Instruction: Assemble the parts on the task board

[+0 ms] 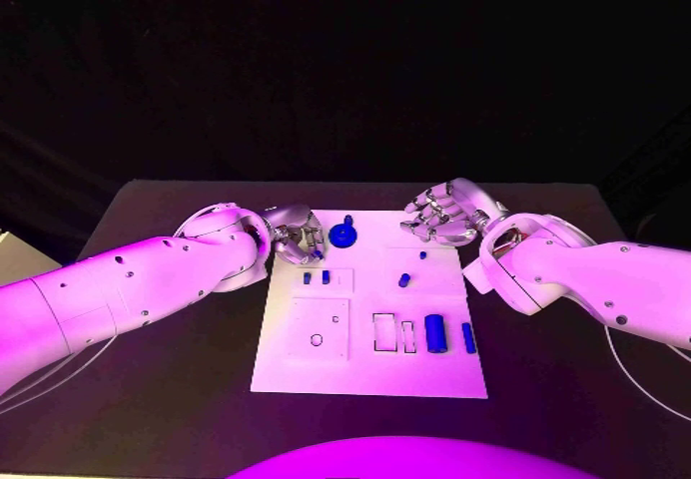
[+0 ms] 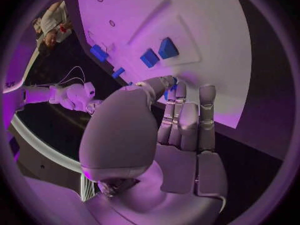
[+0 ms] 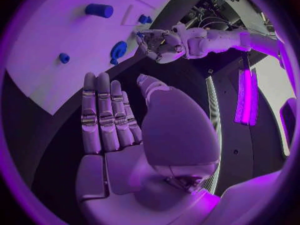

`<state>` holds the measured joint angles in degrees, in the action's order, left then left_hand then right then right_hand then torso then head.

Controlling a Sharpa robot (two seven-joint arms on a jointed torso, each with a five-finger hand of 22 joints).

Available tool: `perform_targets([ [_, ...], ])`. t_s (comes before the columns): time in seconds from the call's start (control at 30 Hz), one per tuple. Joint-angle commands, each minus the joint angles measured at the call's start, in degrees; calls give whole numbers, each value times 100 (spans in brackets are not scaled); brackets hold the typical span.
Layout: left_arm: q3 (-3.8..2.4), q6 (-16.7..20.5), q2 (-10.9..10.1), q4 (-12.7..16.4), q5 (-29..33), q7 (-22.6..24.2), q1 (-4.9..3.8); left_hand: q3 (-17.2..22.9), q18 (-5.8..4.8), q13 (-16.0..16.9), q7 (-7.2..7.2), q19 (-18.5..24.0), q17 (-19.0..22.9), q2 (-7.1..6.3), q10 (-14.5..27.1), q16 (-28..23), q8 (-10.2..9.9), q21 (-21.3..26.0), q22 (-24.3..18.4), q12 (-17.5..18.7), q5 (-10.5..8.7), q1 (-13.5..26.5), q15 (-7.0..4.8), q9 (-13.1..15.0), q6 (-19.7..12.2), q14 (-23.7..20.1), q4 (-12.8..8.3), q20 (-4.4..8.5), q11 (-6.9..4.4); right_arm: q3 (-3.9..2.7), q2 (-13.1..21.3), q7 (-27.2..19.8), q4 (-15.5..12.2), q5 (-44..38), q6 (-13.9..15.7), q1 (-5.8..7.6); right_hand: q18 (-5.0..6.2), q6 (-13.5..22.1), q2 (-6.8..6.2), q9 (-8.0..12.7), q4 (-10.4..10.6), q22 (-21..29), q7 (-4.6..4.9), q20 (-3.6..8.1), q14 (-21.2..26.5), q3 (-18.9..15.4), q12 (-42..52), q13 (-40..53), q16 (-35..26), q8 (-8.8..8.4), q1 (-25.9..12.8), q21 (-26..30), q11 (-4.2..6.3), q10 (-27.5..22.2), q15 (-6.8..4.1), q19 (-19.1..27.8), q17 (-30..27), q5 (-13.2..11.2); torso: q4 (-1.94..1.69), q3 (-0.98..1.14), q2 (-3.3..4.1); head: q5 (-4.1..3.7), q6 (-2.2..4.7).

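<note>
Found small blue parts [image 1: 435, 332] lying loose across the task board [image 1: 367, 374], with a round blue part [image 1: 345, 236] at its far edge. Saw the left hand [image 1: 296, 235] just beside that part, fingers closed on a small blue part. Saw the right hand [image 3: 109, 117] released, fingers straight, holding nothing, near the board's far right corner. Judged an early pick-up in hand; next called for placing the small blue part already pinched. Read no writing anywhere.
</note>
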<state>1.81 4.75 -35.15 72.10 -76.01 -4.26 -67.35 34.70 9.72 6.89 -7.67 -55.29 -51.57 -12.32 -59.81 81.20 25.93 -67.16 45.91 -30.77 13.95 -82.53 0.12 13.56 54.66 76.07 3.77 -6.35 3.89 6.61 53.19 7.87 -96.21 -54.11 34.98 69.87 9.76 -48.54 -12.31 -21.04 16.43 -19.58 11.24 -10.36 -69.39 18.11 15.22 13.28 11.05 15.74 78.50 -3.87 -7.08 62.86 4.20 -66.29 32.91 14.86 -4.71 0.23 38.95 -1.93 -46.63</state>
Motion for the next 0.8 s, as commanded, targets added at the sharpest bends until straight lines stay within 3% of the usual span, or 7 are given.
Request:
perform_targets([
  [0.03, 21, -121, 28, -8, -84, -5, 15, -8, 8, -10, 0, -7, 8, 3, -30, 9, -19, -17, -8, 30, -3, 55, 1, 3, 52, 33, -33, 13, -1, 0, -3, -31, -7, -23, -83, -4, 73, 7, -45, 6, 0, 4, 36, -1, 28, 4, -38, -10, -21, 30, 8, 32, -42, -14, -4, 26, -7, 32, 1, 3, 4, -1, -5],
  [0.8, 46, -162, 49, 45, 1, 83, 16, -14, 3, 0, 16, -12, -15, 26, -117, 19, -27, -21, 4, 65, -13, 90, -11, 42, 134, 44, -66, 16, -22, 0, -12, -23, 10, -23, -101, -10, 73, 6, -43, 6, 2, 29, 37, -6, 34, 1, -37, -23, -36, 33, 5, 31, -44, -13, 0, 36, -14, 32, -2, -2, 0, -9, -14],
])
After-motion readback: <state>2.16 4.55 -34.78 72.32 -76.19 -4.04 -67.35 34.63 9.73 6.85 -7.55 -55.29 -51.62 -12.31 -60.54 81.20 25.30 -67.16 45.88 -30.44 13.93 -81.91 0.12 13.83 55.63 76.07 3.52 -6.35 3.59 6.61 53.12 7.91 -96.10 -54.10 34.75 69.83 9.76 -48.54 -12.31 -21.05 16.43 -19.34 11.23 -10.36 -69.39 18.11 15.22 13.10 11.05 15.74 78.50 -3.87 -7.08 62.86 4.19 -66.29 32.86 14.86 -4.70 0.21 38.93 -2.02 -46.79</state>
